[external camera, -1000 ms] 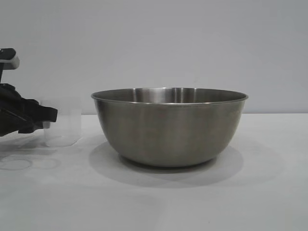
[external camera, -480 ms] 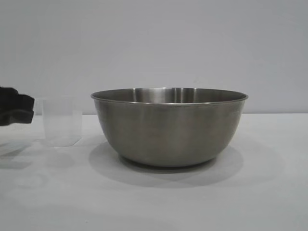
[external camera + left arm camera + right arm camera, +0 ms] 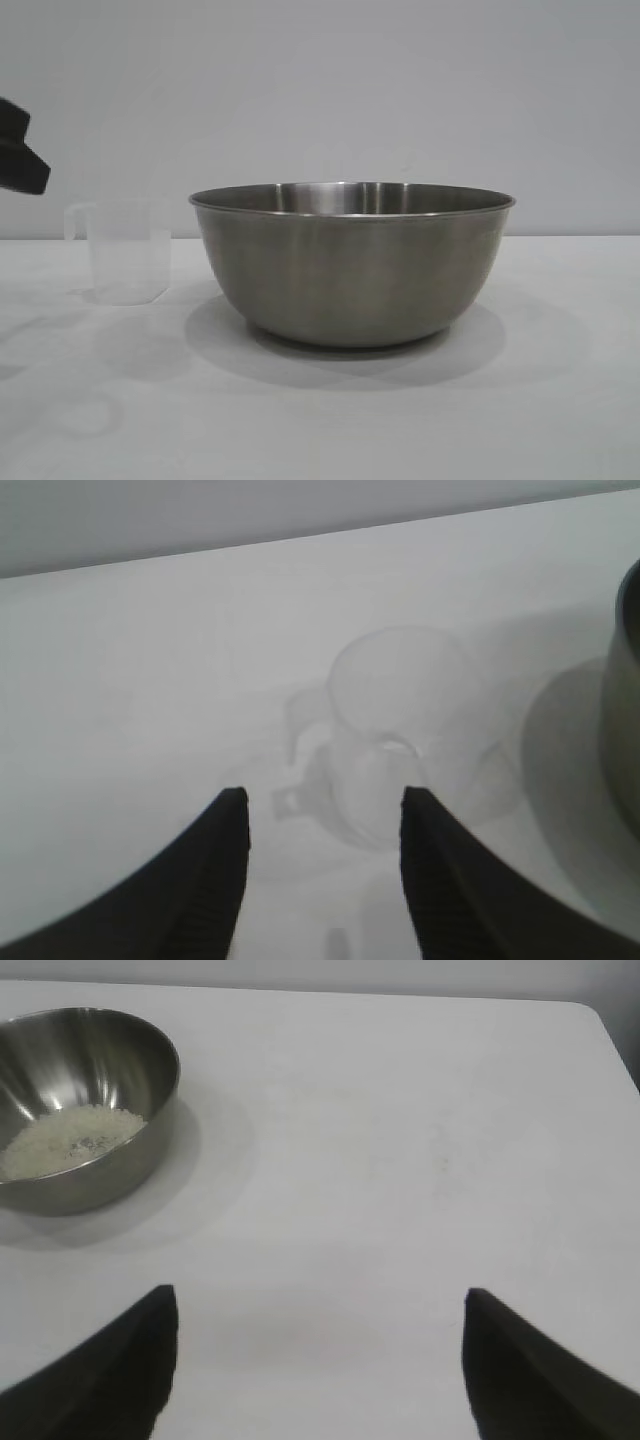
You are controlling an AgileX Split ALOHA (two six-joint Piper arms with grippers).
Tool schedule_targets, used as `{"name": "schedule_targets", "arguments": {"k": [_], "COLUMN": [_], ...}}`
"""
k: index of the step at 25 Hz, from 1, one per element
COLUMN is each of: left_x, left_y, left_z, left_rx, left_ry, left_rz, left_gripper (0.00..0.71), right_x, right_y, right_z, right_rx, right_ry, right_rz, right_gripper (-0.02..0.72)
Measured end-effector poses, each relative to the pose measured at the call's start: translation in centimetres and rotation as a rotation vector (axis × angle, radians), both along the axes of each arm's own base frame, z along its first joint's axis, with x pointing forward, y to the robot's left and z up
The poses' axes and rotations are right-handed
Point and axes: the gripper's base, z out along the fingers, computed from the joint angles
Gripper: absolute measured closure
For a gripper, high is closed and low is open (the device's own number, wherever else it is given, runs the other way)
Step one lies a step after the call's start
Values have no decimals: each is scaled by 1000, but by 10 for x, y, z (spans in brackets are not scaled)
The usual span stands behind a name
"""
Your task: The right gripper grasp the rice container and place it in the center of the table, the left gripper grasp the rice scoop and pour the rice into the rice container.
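The wide, round brushed-steel rice container (image 3: pixel 352 262) sits mid-tabletop, and my right wrist view shows a pale heap of white rice (image 3: pixel 68 1138) already lying in its bottom. Just beside it, not touching, the small translucent plastic rice scoop (image 3: pixel 125 252) stands upright on the plain white tabletop (image 3: pixel 400 420), handle turned away from the bowl, looking empty from here. What's changed: a second ago my black left gripper (image 3: pixel 320 865) was down at the scoop's handle side; now it has let go and lifted clear, only a dark tip showing high at the exterior view's left edge. Its jaws stand apart with nothing between them. My right gripper (image 3: pixel 318 1360) hangs well off from the bowl, jaws wide, empty. I'd judge the pour done, scoop returned.
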Motion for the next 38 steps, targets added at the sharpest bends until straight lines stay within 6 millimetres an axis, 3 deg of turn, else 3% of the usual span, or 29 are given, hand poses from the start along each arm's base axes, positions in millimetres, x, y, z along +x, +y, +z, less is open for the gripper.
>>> {"name": "schedule_targets", "arguments": {"k": [7,14,19,29,38], "left_x": [-19,-42,-69,-130,-188], "left_y": [4,21,38,46,45], "left_z": [10,60,91,110,122], "left_rx": [48,101,186,251,177], "left_ry": [190,131,93,199,289], "left_rz": [-8,107,201,107,-8], "left_gripper": [408,408,408,408,408], "right_x": [0,0,0,0,0], "right_y": [0,0,0,0,0], "right_z": [0,0,0,0,0], "right_rx": [0,0,0,0,0], "right_ry": [0,0,0,0,0], "right_rz": [0,0,0,0,0], "right_gripper": [178,178,178,178,178]}}
